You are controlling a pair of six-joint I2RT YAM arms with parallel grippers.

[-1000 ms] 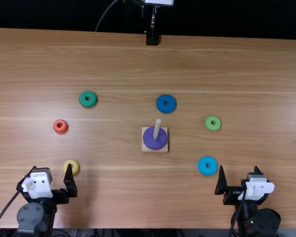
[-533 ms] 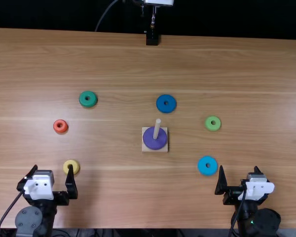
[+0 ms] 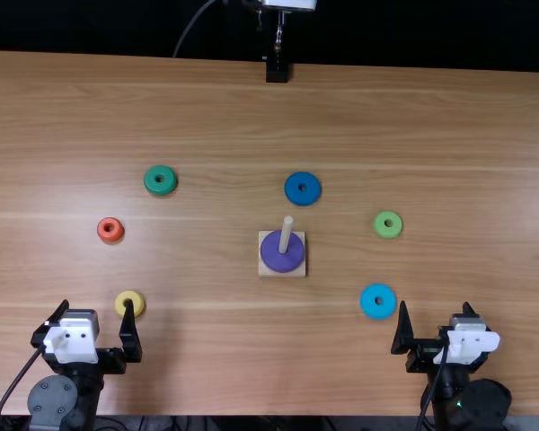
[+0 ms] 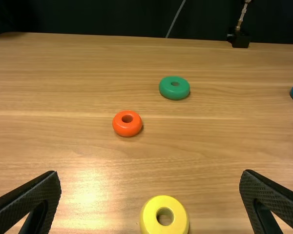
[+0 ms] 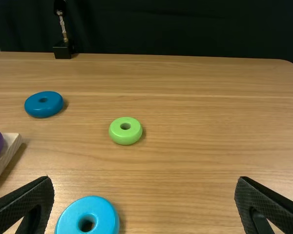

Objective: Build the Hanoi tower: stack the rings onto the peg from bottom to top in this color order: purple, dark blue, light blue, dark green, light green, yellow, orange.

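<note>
"Six rings are lying loose on the table (image 3: 485, 117). The purple ring (image 3: 292, 259) is sitting around the peg (image 3: 286, 235), on the base (image 3: 263, 272). End effectors?"

"Left gripper (image 4: 150, 173): fingers standing wide, holding nothing. Right gripper (image 5: 141, 179): same, wide and empty."

"Noting target: the dark blue ring (image 3: 303, 189) is lying beyond the base, well apart from both grippers. I am judging it next. Hazards?"

"First, colour. The light blue ring (image 5: 68, 219) is lying nearer the right gripper; a poor shade check could be causing a wrong pick."

"Second?"

"Clearance. A low reach by that arm could be knocking the same ring aside. On the left, the yellow ring (image 4: 149, 219) is lying near the fingers, risking a similar nudge."

"Third, placement?"

"If the grasp is sitting off-centre, the hole could be missing the peg tip, and the ring could be tilting and jamming. Pressing on regardless could be shoving the base."

"And the others?"

"Dark green ring (image 3: 161, 180), orange ring (image 3: 110, 231) and light green ring (image 3: 388, 224) are all waiting apart. Taking any early would be spoiling the order."
</note>
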